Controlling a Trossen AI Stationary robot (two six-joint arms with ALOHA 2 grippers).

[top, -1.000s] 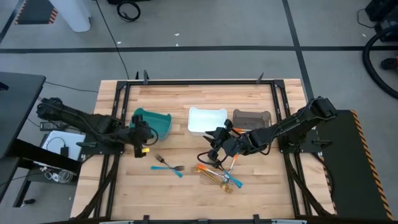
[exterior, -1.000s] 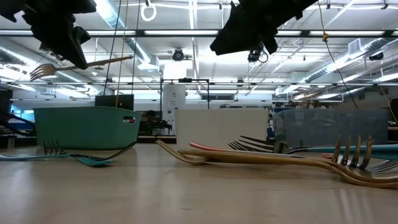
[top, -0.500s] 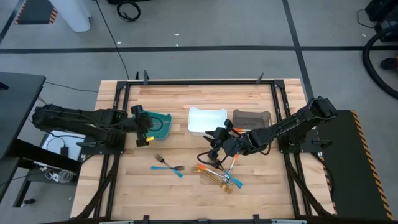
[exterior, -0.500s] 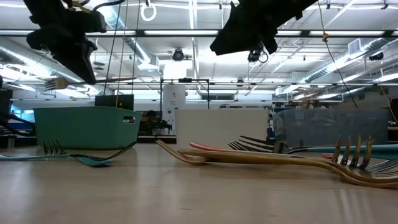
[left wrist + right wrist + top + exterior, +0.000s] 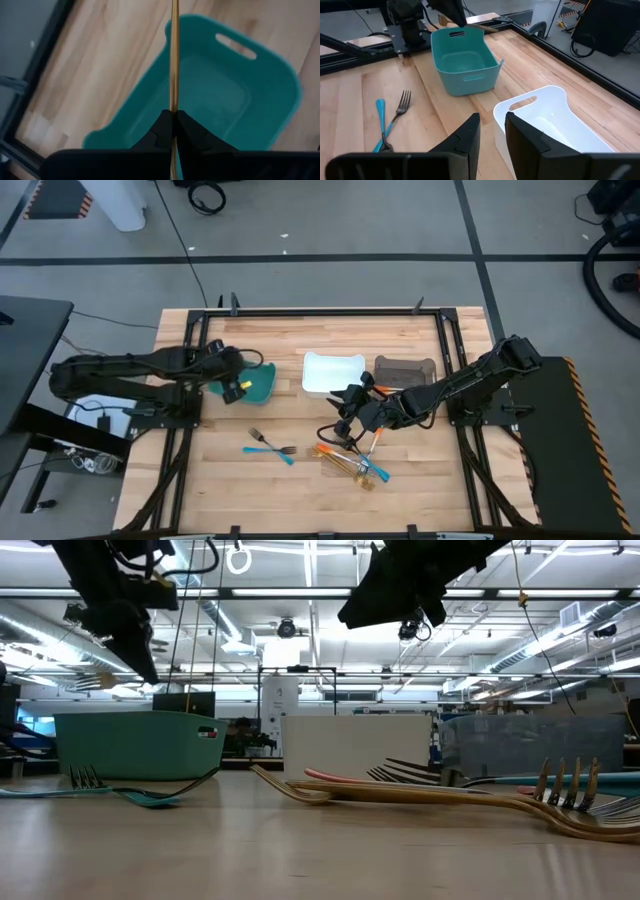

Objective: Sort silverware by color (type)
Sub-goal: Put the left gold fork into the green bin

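Above the teal bin (image 5: 255, 383): left gripper (image 5: 173, 121), fingers clenched on a tan-handled fork (image 5: 174, 55). Mid-table: right gripper (image 5: 343, 417), fingers slightly parted, nothing held, over remaining forks (image 5: 352, 463); blue forks (image 5: 270, 447) lie apart.

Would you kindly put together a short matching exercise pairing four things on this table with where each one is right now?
Things:
1. tan fork
2. teal bin
3. white bin
4. blue fork

Places:
A. lying flat on the wood, nearer the front of the table than the teal bin
B. held in the left hand, above the teal bin
C. in the middle of the bin row, with the right hand beside it
D. leftmost in the bin row

Pairs: 1-B, 2-D, 3-C, 4-A
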